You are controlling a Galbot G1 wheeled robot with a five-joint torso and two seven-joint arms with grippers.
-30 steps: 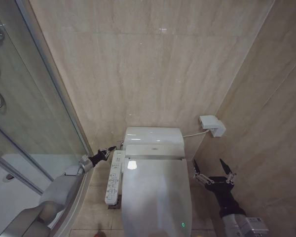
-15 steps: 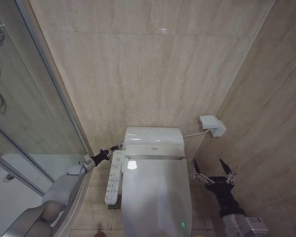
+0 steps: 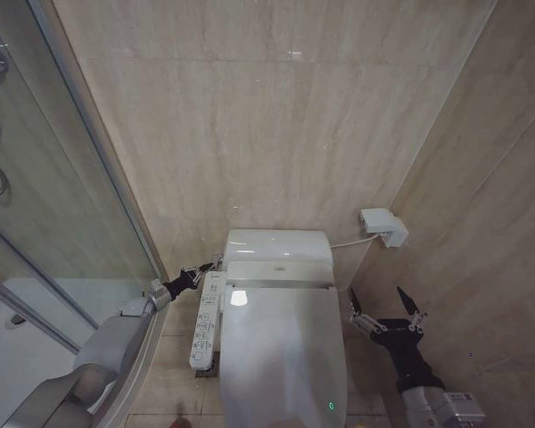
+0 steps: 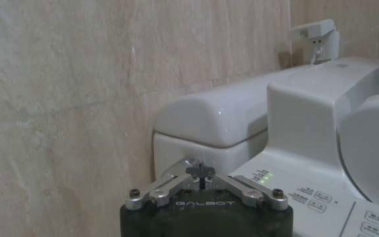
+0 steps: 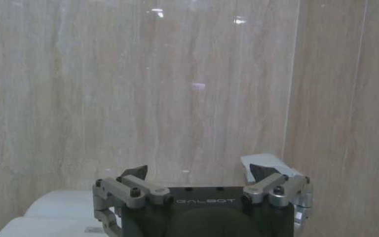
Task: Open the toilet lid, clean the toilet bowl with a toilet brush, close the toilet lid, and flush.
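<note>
The toilet lid (image 3: 281,357) lies shut over the seat, so the toilet bowl under it is hidden. The toilet brush is out of view. My left gripper (image 3: 214,261) is shut with nothing in it, and its tip is close against the left side of the white tank (image 3: 276,243). In the left wrist view the closed left gripper (image 4: 201,172) points at the tank's side wall (image 4: 196,148), with the lid's edge (image 4: 374,148) farther off. My right gripper (image 3: 383,308) hangs open and empty beside the toilet's right side, and the right gripper (image 5: 197,172) faces the beige wall.
A side control panel (image 3: 207,321) with buttons runs along the toilet's left edge. The glass shower wall (image 3: 53,223) stands close on the left. A white wall box (image 3: 383,226) with a cable sits to the right of the tank, near the corner of the tiled walls.
My left gripper has slid a little to the right, up to the tank's side, then held still. The right arm and the lid have not moved.
</note>
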